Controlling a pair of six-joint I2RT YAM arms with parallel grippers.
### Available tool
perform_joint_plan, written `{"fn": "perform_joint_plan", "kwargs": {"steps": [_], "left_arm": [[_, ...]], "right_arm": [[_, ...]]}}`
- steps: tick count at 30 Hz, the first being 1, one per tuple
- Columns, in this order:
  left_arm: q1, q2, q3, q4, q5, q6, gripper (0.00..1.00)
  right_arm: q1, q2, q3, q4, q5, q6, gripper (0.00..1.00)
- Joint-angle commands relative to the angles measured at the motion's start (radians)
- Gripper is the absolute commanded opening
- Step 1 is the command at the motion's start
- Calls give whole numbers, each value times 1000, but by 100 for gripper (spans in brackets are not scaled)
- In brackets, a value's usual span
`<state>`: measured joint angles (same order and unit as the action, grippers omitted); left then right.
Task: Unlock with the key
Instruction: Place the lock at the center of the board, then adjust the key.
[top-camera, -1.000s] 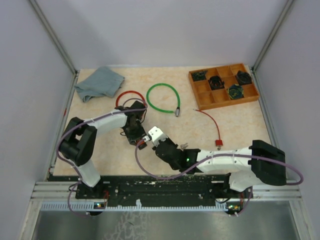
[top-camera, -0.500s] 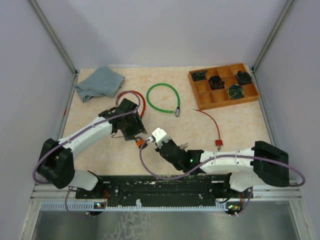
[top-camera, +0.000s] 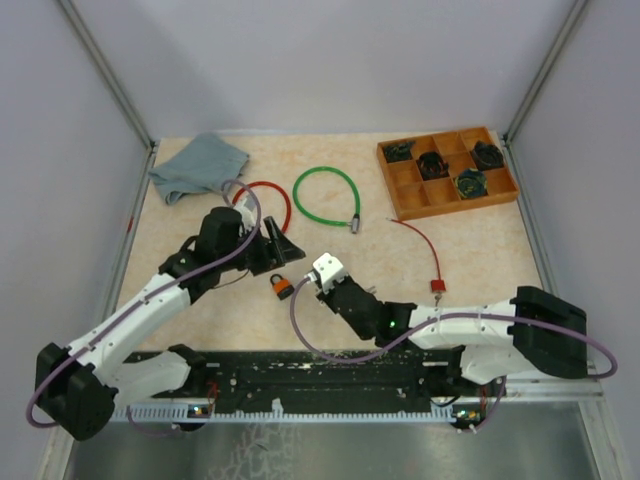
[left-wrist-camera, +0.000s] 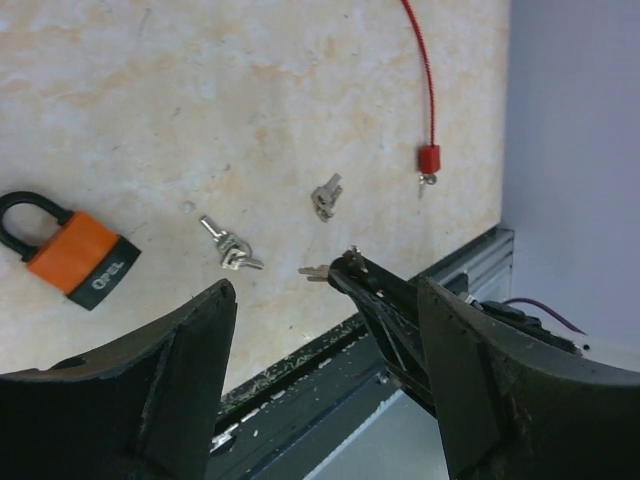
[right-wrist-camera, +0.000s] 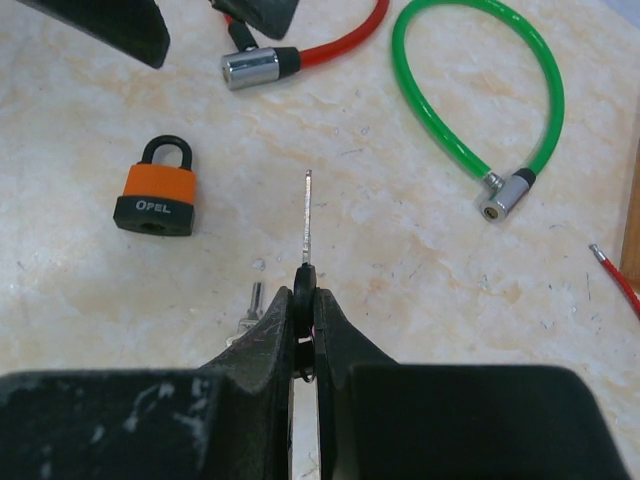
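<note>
Two grippers: the right gripper (right-wrist-camera: 305, 287) pinches a key (right-wrist-camera: 307, 220), with the orange padlock (right-wrist-camera: 157, 195) lying ahead-left of it; the left gripper (left-wrist-camera: 325, 295) stands wide.

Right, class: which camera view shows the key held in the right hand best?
The right wrist view: the key juts straight out of the shut right hand, its blade clear. The left wrist view shows only its tip; from the top view it is too small to make out.
</note>
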<state>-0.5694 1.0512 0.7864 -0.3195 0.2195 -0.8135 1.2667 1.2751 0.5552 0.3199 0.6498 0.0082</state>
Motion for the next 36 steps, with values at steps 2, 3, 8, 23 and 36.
{"fn": "perform_joint_plan", "kwargs": {"steps": [2,3,8,23,36], "left_arm": [[5,38,1,113,171,-75,76],[5,51,2,120,178,-86,75],[3,101,-7,191,196,-172,66],[-15,215,27,195,212,-183,41],[-34,214,64,173,150,-116,0]], "right_arm": [[-2,13,12,148,30,-63,0],[-2,14,14,157,25,-66,0],[-3,32,20,187,-1,-85,0],[-3,97,77,225,12,-144,0],[-3,111,97,196,10,-142,0]]}}
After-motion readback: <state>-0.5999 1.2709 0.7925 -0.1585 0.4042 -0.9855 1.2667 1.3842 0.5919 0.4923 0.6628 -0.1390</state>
